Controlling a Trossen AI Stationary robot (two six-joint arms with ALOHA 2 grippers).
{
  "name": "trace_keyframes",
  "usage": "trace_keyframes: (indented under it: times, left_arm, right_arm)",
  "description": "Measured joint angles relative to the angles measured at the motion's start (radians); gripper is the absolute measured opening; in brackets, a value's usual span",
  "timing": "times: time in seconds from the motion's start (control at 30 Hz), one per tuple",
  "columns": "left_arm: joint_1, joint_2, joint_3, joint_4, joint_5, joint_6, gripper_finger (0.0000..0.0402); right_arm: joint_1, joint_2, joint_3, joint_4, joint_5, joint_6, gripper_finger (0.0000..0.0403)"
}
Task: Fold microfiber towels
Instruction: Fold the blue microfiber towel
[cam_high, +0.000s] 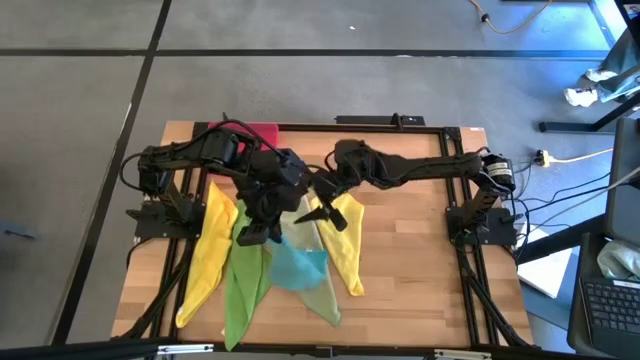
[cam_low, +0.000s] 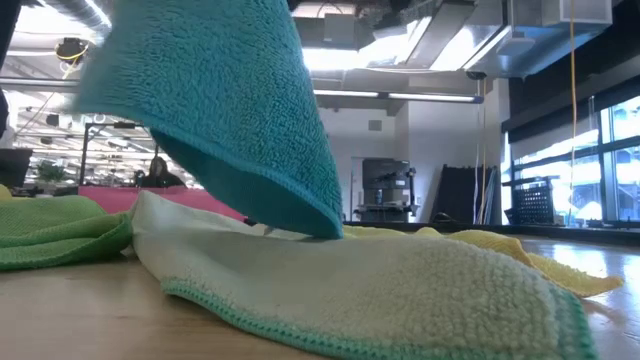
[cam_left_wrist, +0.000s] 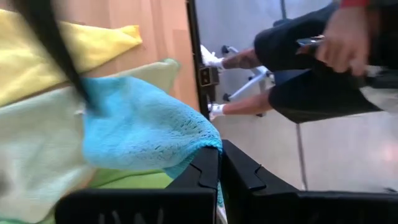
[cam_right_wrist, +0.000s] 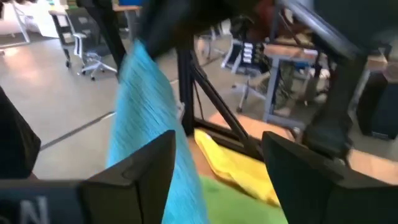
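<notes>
Four towels lie fanned on the wooden table (cam_high: 420, 250): a yellow one (cam_high: 205, 255), a bright green one (cam_high: 245, 285), a pale olive one (cam_high: 322, 298) and a second yellow one (cam_high: 347, 245). My left gripper (cam_high: 262, 228) is shut on the teal towel (cam_low: 230, 110), which is raised over the pale olive towel (cam_low: 380, 280). My right gripper (cam_right_wrist: 214, 168) is open beside the hanging teal cloth (cam_right_wrist: 146, 118). Whether it touches the cloth, I cannot tell. My left gripper pinches the teal towel at its edge (cam_left_wrist: 208, 144) between its two shut fingers (cam_left_wrist: 242, 177). The towel is lifted and hangs slack below the hold. Its lowest corner (cam_low: 322, 228) reaches down to the pale olive towel.
A pink-red tray (cam_high: 255, 130) stands at the table's far edge behind my left arm. A black frame runs round the table (cam_high: 440, 130). A seated person (cam_left_wrist: 311, 74) shows on the floor beyond the table. Bare wood lies to the right (cam_high: 420, 280).
</notes>
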Motion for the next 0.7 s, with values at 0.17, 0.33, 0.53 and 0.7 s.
trace_keyframes:
  times: [0.17, 0.33, 0.53, 0.7]
  left_arm:
    - [0.034, 0.0, 0.0, -0.001, -0.051, -0.001, 0.0]
    - [0.067, 0.0, 0.0, 0.029, -0.048, 0.005, 0.0]
    - [0.08, 0.0, 0.018, 0.146, -0.04, 0.005, 0.0]
    - [0.084, 0.0, 0.023, 0.108, -0.039, 0.005, 0.0]
  right_arm:
    - [0.048, -0.001, 0.0, 0.034, 0.031, 0.026, 0.0245]
    - [0.083, 0.0, 0.0, 0.034, 0.047, 0.019, 0.0245]
    - [0.085, 0.0, 0.0, -0.03, 0.175, -0.006, 0.0239]
    - [0.055, -0.005, 0.0, -0.167, 0.121, 0.02, 0.0201]
